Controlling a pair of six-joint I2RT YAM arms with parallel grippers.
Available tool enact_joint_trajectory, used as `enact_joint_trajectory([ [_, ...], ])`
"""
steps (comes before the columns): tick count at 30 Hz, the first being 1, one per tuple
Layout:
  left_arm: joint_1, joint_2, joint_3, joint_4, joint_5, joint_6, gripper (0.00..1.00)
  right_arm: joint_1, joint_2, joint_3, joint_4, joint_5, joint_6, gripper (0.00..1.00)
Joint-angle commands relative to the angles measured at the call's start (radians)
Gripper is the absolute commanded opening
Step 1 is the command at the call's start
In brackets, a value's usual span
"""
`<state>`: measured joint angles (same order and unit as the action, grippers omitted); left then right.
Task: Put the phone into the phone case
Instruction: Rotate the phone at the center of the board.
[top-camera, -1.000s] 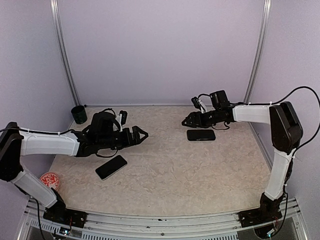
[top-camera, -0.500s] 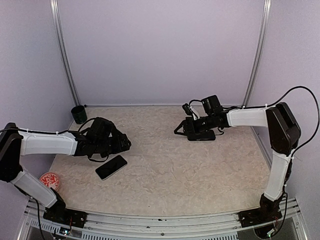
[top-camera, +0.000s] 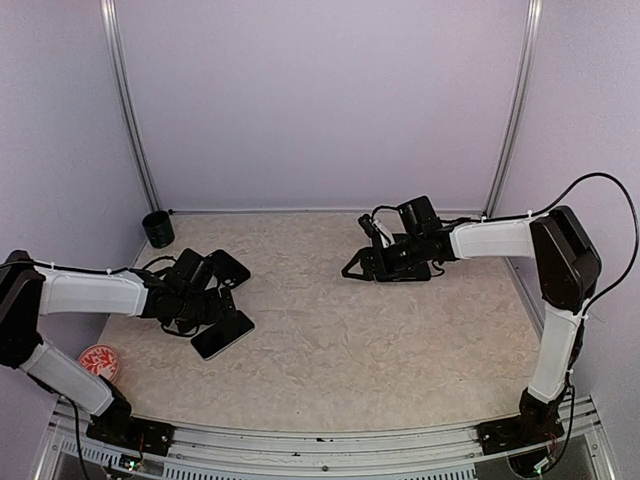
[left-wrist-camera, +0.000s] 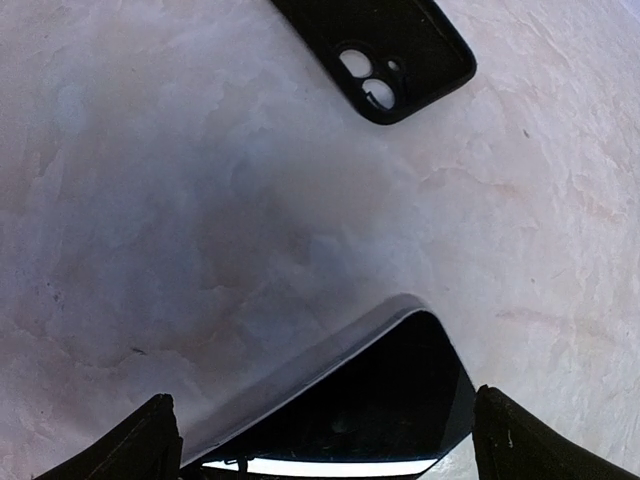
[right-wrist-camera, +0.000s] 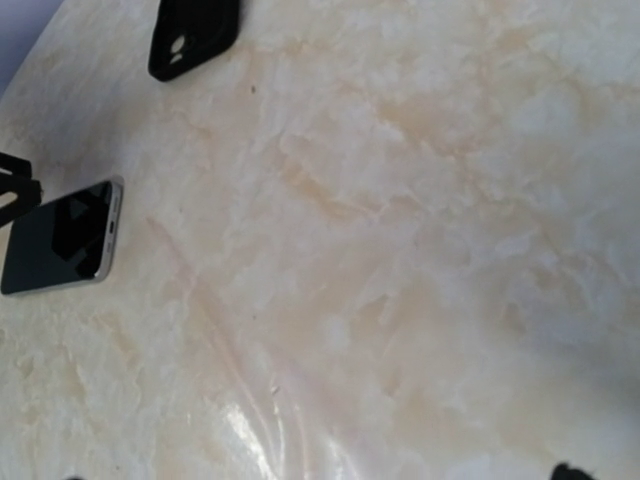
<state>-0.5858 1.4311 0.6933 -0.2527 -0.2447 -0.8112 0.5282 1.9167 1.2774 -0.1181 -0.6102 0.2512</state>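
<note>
At the far left of the overhead view, a red round disc lies by the near edge of the tabletop. A dark cup stands in the back left corner; what it holds cannot be told.

The left gripper sits low over the left part of the tabletop. Its fingers are spread wide to either side of the phone's end, and it has hold of nothing. The phone lies flat, screen up, at the bottom of the left wrist view. The phone case lies flat at the top of that view, apart from the phone, with bare tabletop between them.

The middle of the tabletop is open, up to the back wall.

At the right, the right gripper is down near the surface, spread fully and empty. A dark flat thing lies mostly hidden beneath it. The right wrist view looks across bare tabletop to the phone at its left edge and the case in its upper left corner.
</note>
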Motion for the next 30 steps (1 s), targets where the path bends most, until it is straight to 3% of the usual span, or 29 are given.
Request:
enact_joint_trajectory([
  [1, 0.027, -0.014, -0.026, -0.025, -0.008, -0.013, 0.99, 0.009, -0.050, -0.015, 0.020, -0.010, -0.004, 1.00],
  [11, 0.041, 0.028, -0.068, -0.008, 0.087, -0.021, 0.99, 0.010, -0.053, -0.006, 0.011, -0.005, -0.005, 1.00],
  [30, 0.012, -0.090, -0.141, -0.036, 0.277, -0.054, 0.99, 0.012, -0.031, 0.025, -0.003, 0.000, 0.016, 1.00],
])
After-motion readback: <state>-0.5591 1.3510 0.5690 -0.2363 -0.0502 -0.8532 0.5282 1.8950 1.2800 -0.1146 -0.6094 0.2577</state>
